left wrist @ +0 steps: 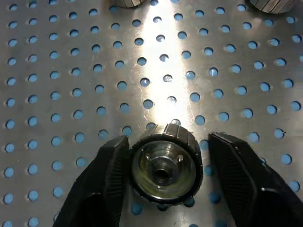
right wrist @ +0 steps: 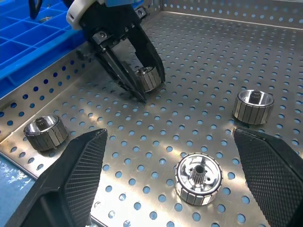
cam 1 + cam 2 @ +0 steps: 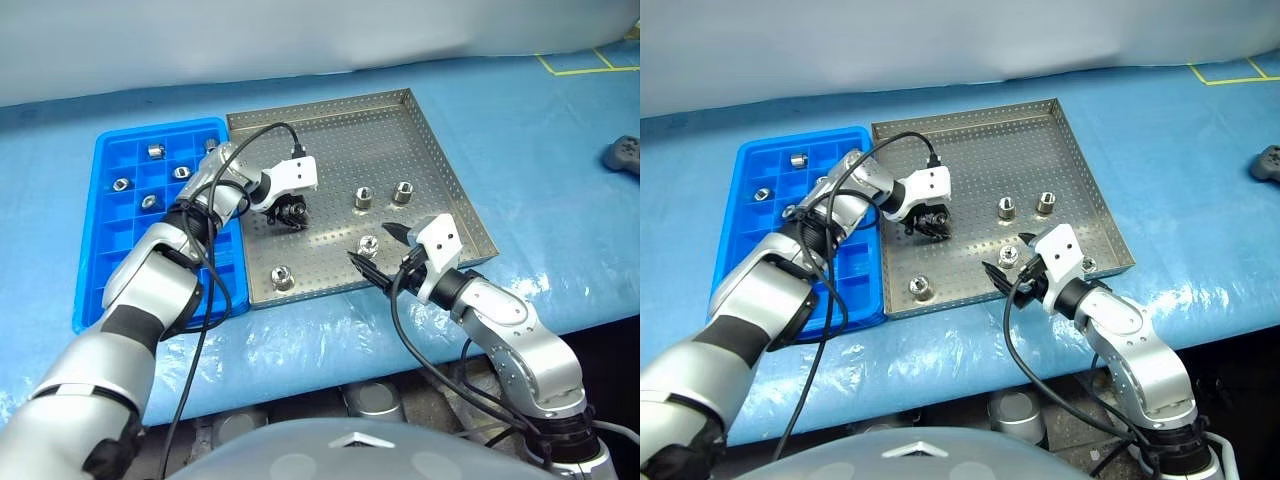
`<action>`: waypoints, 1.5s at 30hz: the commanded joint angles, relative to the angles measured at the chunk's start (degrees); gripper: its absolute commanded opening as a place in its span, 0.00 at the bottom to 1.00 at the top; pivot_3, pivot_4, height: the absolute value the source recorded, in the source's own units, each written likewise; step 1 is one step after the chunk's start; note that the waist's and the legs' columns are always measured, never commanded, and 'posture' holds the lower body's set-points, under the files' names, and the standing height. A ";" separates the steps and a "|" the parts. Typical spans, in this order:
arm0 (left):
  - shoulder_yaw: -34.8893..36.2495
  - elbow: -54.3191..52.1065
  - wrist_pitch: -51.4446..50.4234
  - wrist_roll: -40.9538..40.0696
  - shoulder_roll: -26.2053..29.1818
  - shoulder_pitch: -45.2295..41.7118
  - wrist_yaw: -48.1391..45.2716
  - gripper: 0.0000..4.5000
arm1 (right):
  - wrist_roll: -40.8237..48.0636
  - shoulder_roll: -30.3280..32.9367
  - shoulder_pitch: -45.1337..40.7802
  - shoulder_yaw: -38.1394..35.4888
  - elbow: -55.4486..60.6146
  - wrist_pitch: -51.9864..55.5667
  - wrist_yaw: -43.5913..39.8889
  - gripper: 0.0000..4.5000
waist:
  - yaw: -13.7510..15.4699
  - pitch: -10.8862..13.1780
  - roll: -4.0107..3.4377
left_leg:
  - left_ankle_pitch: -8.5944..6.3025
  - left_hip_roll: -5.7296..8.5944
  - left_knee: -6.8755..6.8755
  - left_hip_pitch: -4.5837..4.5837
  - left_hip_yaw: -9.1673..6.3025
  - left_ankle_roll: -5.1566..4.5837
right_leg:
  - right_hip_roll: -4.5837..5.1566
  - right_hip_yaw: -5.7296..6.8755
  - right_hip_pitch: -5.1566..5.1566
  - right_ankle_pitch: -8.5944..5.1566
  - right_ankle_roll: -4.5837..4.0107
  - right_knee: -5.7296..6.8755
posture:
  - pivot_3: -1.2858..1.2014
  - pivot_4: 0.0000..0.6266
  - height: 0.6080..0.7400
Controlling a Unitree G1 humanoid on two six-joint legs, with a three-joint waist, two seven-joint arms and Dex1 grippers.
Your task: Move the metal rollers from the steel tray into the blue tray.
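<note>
The steel tray [image 3: 350, 130] lies on the table beside the blue tray [image 3: 110, 270]. My left gripper [image 3: 292, 213] is down on the steel tray's floor, shut on a metal roller [image 1: 164, 170] standing upright between the fingers [image 1: 106, 175]. Three more metal rollers stand on the tray: two at the middle right [image 3: 363, 198] [image 3: 403, 192] and one at the front left [image 3: 282, 277]. My right gripper [image 2: 169, 134] hangs open over the tray's front edge, above another roller [image 2: 196, 177]. Several rollers [image 3: 120, 185] sit in compartments at the blue tray's far end.
A pale blue cover [image 3: 560, 230] spreads over the table. A dark grey object [image 3: 622, 153] lies at the far right. Yellow tape lines [image 3: 580, 65] mark the back right corner. The table's front edge runs just below both trays.
</note>
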State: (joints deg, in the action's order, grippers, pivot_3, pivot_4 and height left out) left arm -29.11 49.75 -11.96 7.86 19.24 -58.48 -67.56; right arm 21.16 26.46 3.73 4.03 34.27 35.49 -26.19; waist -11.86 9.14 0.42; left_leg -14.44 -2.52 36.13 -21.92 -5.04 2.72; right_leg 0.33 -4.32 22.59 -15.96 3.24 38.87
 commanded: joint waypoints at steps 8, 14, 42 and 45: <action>23.12 -33.82 -13.48 -8.38 7.55 14.18 15.38 0.38 | 0.05 -1.10 -3.69 1.99 0.67 -0.65 -0.72 1.00 | 0.18 0.07 -0.10 | 0.00 -0.08 -0.04 0.00 0.00 0.00 | 0.00 -0.03 0.05 0.12 -0.21 0.04 | 0.44 0.24 1.00; 40.92 -60.38 -24.95 -9.43 4.20 32.65 35.77 0.38 | 0.01 -3.12 -9.50 6.27 -0.59 -1.45 -2.45 1.00 | 1.60 0.06 -0.13 | 0.02 -0.07 0.02 0.11 -0.01 0.04 | 0.05 -0.01 -0.01 0.13 -0.22 0.18 | 0.47 0.24 1.00; 48.82 -63.99 -26.96 -9.52 -3.53 49.65 61.22 0.72 | -5.06 -5.59 -10.90 11.19 -4.43 -6.78 -4.99 1.00 | 6.26 -0.02 -0.09 | 0.27 0.02 0.02 0.24 -0.09 0.48 | 0.15 0.15 -0.16 0.20 -0.18 0.19 | 0.47 0.24 1.00; 49.10 -68.32 -28.29 -10.12 -3.90 49.92 61.96 0.94 | -5.05 -5.43 -10.36 10.84 -4.10 -6.66 -4.63 1.00 | 5.60 -0.01 -0.07 | 0.27 -0.01 -0.01 0.24 -0.10 0.48 | 0.13 0.14 -0.15 0.20 -0.19 0.19 | 0.47 0.24 1.00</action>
State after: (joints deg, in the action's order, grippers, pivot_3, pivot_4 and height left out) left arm 18.95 -14.23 -39.73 -1.93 15.14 -8.24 -6.79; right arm 15.89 21.25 -6.65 15.92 27.72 30.04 -31.03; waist -6.26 9.13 0.34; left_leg -14.18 -2.53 36.11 -21.68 -5.14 3.20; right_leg 0.46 -4.18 22.45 -15.77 3.05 39.05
